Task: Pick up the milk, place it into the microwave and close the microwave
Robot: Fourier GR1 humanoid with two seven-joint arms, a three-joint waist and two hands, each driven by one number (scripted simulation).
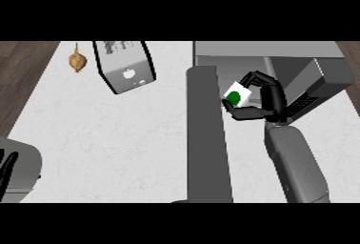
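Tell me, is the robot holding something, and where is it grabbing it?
Yes. The right hand holds the milk carton, fingers curled round its far side and thumb on its near side, beside the open microwave door. The left hand holds nothing.

Pale, faintly mottled stone-like counter top (105, 138), matt and smooth, with dark brown wood-grain flooring (21, 81) beside it. Flat grey matt microwave body (281, 50) and long grey door (209, 138), without shine. Smooth white carton of milk with a green patch (236, 94); matt black right hand (271, 97); dull golden-brown onion-shaped bulb (77, 61).
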